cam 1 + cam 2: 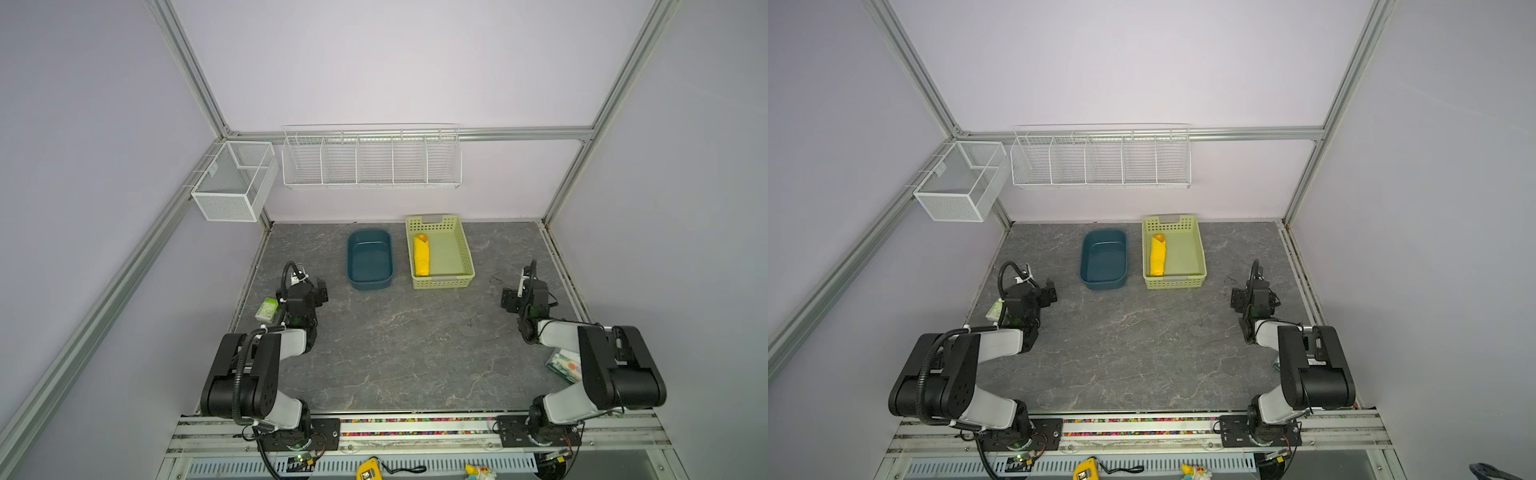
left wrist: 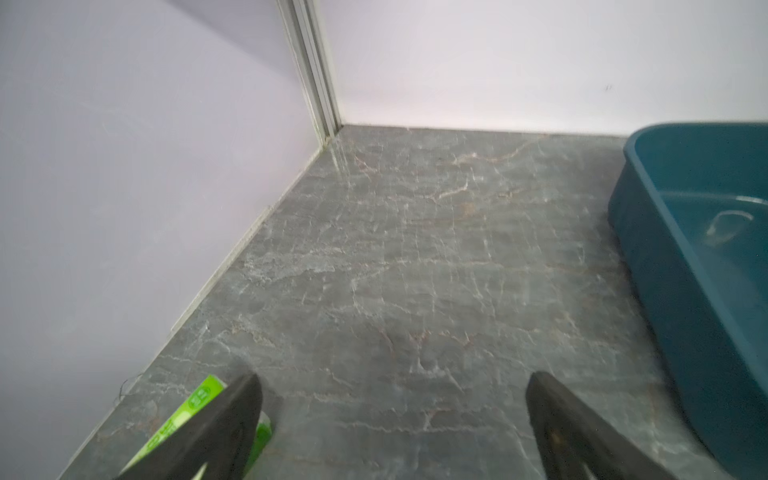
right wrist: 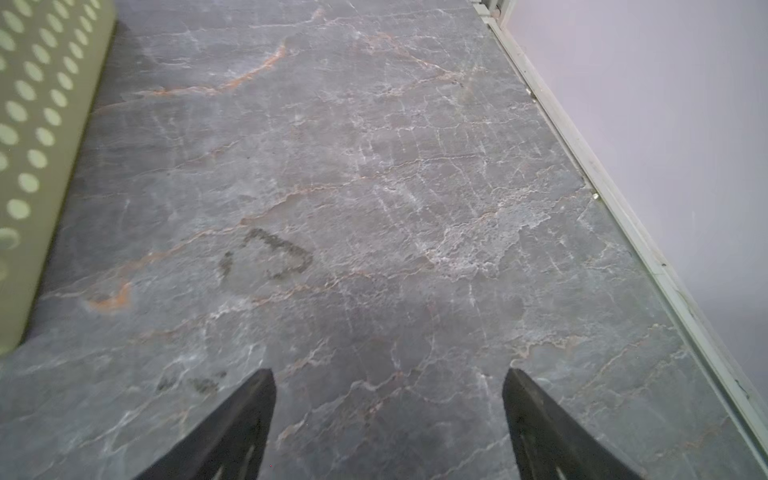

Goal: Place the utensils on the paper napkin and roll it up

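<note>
Left tool (image 2: pixel 392 384) released, jaws spread wide over the bare surface (image 2: pixel 415 249) beside the green-white packet (image 2: pixel 199 399) — right tool (image 3: pixel 388 376) likewise spread and empty, near the green basket (image 1: pixel 466 253). The paper napkin (image 1: pixel 421 259) lies rolled inside that basket, on the side nearest the blue tub (image 1: pixel 370 286); the utensils (image 1: pixel 422 237) show only as an orange tip at its far end.

No text can be read anywhere. The green-white packet (image 2: pixel 202 395) at the left edge of the worktop (image 1: pixel 395 353) carries white print on green, too blurred to make out. The tissue pack (image 1: pixel 564 365) by the right edge shows only a pattern.
</note>
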Robot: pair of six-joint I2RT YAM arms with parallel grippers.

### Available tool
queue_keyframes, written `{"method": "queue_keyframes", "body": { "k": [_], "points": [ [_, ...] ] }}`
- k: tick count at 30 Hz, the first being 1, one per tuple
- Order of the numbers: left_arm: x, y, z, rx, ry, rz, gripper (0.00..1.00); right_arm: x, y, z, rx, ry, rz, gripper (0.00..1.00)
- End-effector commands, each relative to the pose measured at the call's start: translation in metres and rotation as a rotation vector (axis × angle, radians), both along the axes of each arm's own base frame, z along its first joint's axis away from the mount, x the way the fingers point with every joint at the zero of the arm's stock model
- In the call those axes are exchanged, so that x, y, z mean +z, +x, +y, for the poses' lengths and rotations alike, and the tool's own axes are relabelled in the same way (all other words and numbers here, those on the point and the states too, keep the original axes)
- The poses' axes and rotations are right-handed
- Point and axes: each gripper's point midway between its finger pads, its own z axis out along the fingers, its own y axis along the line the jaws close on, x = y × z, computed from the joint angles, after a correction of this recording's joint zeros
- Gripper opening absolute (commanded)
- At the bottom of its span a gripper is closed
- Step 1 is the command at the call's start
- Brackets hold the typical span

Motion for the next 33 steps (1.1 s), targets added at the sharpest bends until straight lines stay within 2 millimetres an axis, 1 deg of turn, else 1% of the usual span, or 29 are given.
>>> {"method": "queue_keyframes", "body": {
  "k": [1, 2, 3, 4, 6, 12, 20, 33],
  "points": [
    [0.009, 0.004, -0.028, -0.173, -0.041, -0.058, 0.99, 0.038, 0.016, 0.02, 0.128, -0.007, -0.197, 0.88],
    [0.009, 0.005, -0.027, -0.164, -0.047, -0.045, 0.99, 0.034, 0.015, 0.021, 0.142, 0.0, -0.209, 0.89],
    [0.009, 0.006, -0.023, -0.142, -0.048, -0.044, 0.99, 0.035, 0.015, 0.02, 0.142, -0.006, -0.248, 0.89],
    [0.009, 0.007, -0.02, -0.12, -0.051, -0.051, 0.99, 0.036, 0.016, 0.02, 0.141, -0.008, -0.252, 0.89],
    [0.01, 0.009, -0.012, -0.069, -0.049, -0.076, 0.99, 0.033, 0.014, 0.02, 0.141, 0.0, -0.212, 0.88],
    [0.008, 0.009, -0.011, -0.067, -0.052, -0.065, 0.99, 0.035, 0.015, 0.02, 0.141, -0.004, -0.23, 0.88],
    [0.01, 0.008, -0.014, -0.083, -0.044, -0.077, 0.99, 0.034, 0.015, 0.021, 0.142, 0.0, -0.224, 0.88],
    [0.009, 0.01, -0.013, -0.083, -0.058, -0.068, 0.99, 0.034, 0.015, 0.02, 0.141, 0.0, -0.223, 0.88]
  ]
}}
